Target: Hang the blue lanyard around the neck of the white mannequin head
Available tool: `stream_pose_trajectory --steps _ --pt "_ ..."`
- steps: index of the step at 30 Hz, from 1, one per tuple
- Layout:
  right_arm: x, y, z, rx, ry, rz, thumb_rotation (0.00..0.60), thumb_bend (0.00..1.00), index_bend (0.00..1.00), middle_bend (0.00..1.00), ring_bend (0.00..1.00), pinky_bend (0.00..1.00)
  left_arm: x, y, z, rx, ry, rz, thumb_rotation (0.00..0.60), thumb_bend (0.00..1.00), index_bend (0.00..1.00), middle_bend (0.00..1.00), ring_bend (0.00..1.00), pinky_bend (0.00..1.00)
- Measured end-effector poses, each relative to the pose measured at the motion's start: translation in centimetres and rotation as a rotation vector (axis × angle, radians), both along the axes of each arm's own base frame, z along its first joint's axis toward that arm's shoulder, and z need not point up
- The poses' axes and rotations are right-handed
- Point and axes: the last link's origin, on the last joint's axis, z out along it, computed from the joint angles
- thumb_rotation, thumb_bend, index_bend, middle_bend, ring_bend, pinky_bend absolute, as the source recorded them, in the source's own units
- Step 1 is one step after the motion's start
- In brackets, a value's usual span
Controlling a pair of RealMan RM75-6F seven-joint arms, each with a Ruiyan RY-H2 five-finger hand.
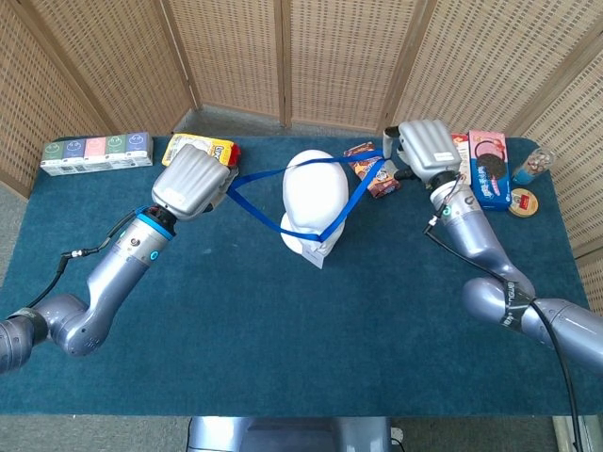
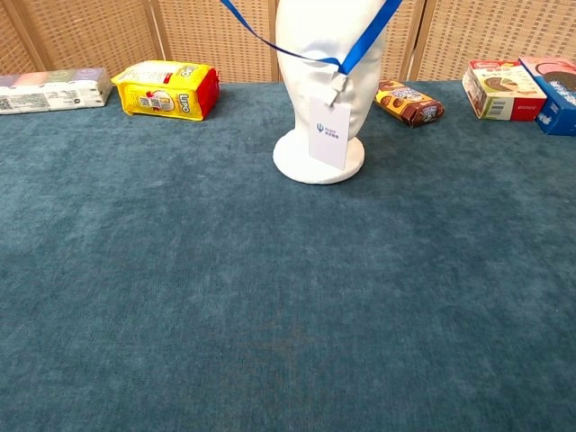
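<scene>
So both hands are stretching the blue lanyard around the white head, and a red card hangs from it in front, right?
Not quite. The card is white, not red, as the chest view shows. The rest holds: the left hand and right hand stretch the lanyard around the head, with the card hanging in front.

mannequin head [image 1: 314,202] centre | left hand [image 1: 190,181] left | right hand [image 1: 429,146] right | lanyard [image 1: 267,174] between

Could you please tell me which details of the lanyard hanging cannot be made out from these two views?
- Left hand, head view: its back hides the fingers' hold on the blue lanyard.
- Right hand, head view: its back hides all but the thumb and a finger.
- Mannequin head, chest view: the top edge cuts off its crown; neither hand shows.
- Badge, chest view: print too small.
</scene>
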Motion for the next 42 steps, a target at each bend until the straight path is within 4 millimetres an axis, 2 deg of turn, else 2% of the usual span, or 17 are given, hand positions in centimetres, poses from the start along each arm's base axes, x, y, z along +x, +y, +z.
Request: stream_pose_trajectory --steps 18,30,42 --pt "0.3 -0.7 -1.0 -0.006 0.041 -0.02 0.6 0.46 0.72 1.0 1.0 1.0 -0.7 0.5 -0.6 0.011 0.022 0.033 0.6 0.48 0.64 1.0 1.0 0.91" --pt "-0.1 -0.9 -1.6 0.001 0.074 -0.034 0.6 0.44 0.67 1.0 1.0 1.0 -0.7 0.5 -1.2 -0.001 0.04 0.047 0.599 0.44 0.64 1.0 1.0 0.91" --pt "-0.5 -1.1 -2.1 0.01 0.096 -0.043 0.6 0.32 0.63 1.0 1.0 1.0 -0.7 0.5 -1.7 -0.004 0.07 0.064 0.597 0.25 0.64 1.0 1.0 0.91"
